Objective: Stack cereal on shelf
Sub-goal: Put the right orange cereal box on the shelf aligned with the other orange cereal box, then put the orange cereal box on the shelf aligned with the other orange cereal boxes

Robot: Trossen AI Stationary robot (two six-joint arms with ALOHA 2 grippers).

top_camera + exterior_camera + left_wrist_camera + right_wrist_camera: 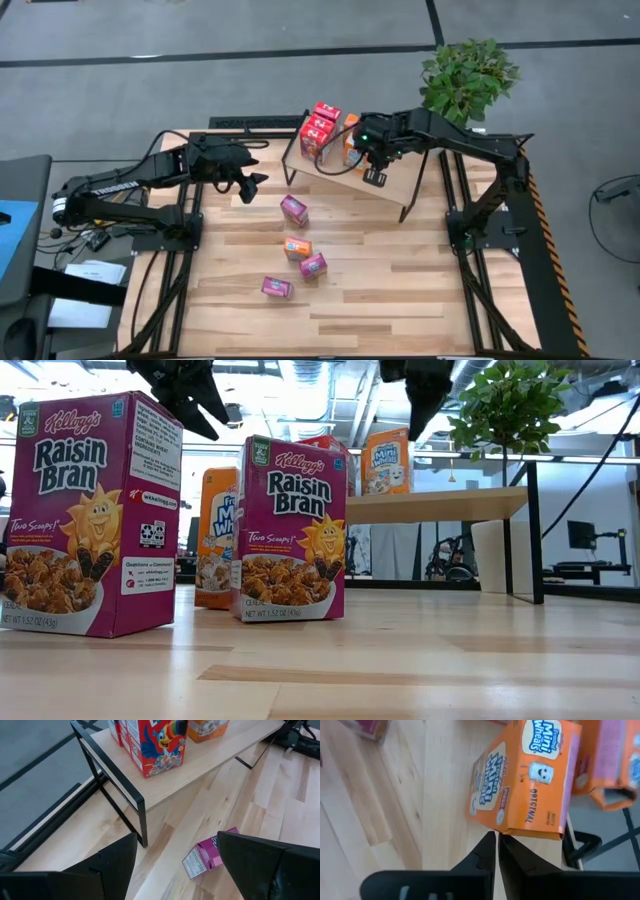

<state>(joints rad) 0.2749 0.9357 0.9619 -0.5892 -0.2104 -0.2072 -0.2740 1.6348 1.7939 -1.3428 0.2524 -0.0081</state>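
A: Left to right, quick. Left gripper (247,183) hovers above the tabletop (420,280) just left of the shelf (385,190), fingers partly open, nothing in them. Its wrist view looks down on a magenta box (207,859) lying on the wood near the shelf leg.

B: Same one in the overhead?

A: Probably the top magenta box (293,210). Below it an orange box (297,246), then two more magenta boxes (313,266) and (276,287), all still on the table, well apart from the shelf.

B: On the shelf?

A: Red boxes (320,127) at the back left corner, two orange Mini-Wheats boxes (525,780) beside them. Right gripper (373,168) sits over the shelf board just in front of those orange boxes, fingers pressed together, holding nothing.

B: Step in hand?

A: My read: the left arm goes for the nearest magenta box. Do it well: drop straight over it, turn the wrist so the fingers close across the narrow faces, grip mid-box so it doesn't swing. Lift high enough to pass the shelf edge and black frame (115,790).

B: Risk?

A: Knocking the red boxes when placing. Set it in the open board area, and keep the right arm out of the way.
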